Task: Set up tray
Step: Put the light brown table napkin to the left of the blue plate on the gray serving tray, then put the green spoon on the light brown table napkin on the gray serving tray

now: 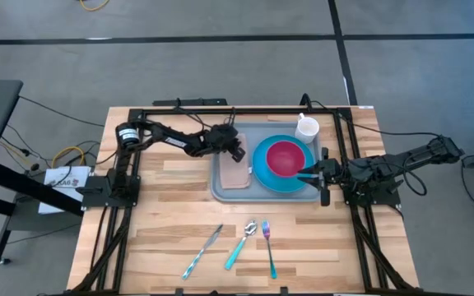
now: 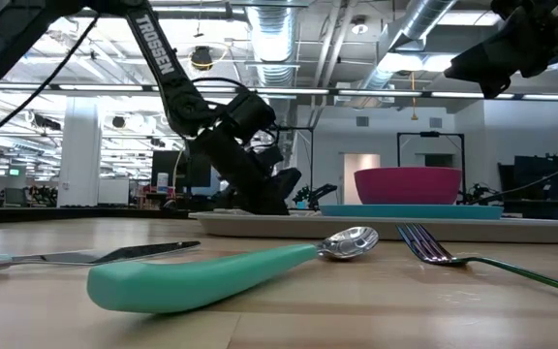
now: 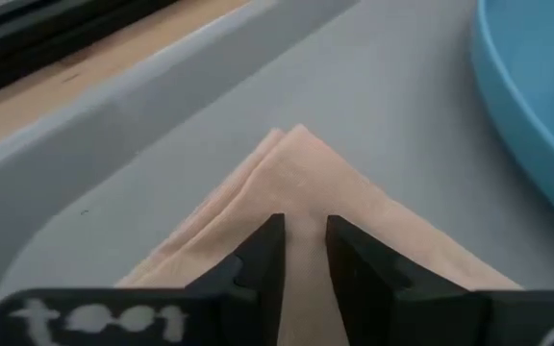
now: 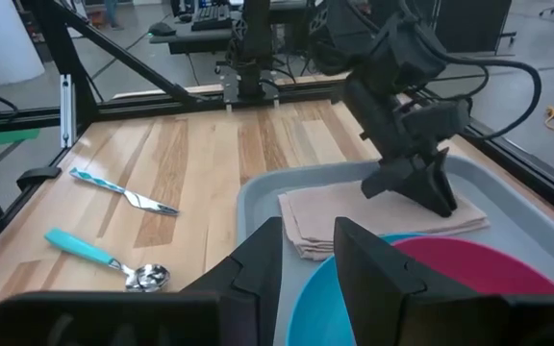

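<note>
Grey-blue tray [image 1: 220, 191] at the table's far middle, between both arms. On the tray: tan napkin [image 1: 235, 172] at its left end, blue plate [image 1: 263, 177] with pink bowl [image 1: 285, 158] beside the napkin. Left gripper [image 3: 303, 252] down on the napkin, fingers a narrow gap apart, not yet pinching its fold. Right gripper [image 4: 308, 258] poised over the plate's edge at the tray's right end, slightly parted, holding nothing.

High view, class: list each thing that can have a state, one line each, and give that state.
tray: flat on the table, loaded.
napkin: folded, lying in tray.
blue plate: in tray, under bowl.
pink bowl: upright, empty.
white mug: upright.
left hand: tips on napkin.
right hand: above plate's rim.
</note>
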Robot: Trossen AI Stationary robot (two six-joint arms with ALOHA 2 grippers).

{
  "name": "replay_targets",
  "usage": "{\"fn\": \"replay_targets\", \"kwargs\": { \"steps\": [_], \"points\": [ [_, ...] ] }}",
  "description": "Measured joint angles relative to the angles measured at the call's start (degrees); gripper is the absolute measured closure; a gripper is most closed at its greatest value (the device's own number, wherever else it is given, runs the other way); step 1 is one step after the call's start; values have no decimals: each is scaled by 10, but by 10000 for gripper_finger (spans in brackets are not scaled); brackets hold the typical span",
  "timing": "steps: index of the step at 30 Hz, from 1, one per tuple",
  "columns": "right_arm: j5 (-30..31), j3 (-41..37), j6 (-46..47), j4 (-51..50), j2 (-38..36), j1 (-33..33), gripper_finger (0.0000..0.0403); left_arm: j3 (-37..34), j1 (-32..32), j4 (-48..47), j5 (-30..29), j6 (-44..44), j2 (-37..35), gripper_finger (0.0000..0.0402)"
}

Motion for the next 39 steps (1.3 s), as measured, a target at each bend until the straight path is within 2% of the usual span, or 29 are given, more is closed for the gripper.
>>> {"fn": "replay_targets", "kwargs": {
  "steps": [15, 19, 24, 30, 34, 39],
  "points": [
    [0, 0, 0, 0, 0, 0, 312, -1, 0, 27, 22, 12, 5, 329],
    [0, 0, 0, 0, 0, 0, 312, -2, -2, 4, 27, 7, -17, 329],
    [0, 0, 0, -1, 0, 0, 312, -2, -11, -62, 24, -2, -92, 329],
    [0, 0, -32, 1, 0, 0, 312, -2, -42, -206, 36, 5, -239, 329],
    [0, 0, -60, 1, 0, 0, 312, -1, -77, -305, 83, -37, -337, 329],
    [1, 0, -116, 16, 1, 0, 312, -1, -147, -395, 177, -167, -406, 329]
  ]
}}
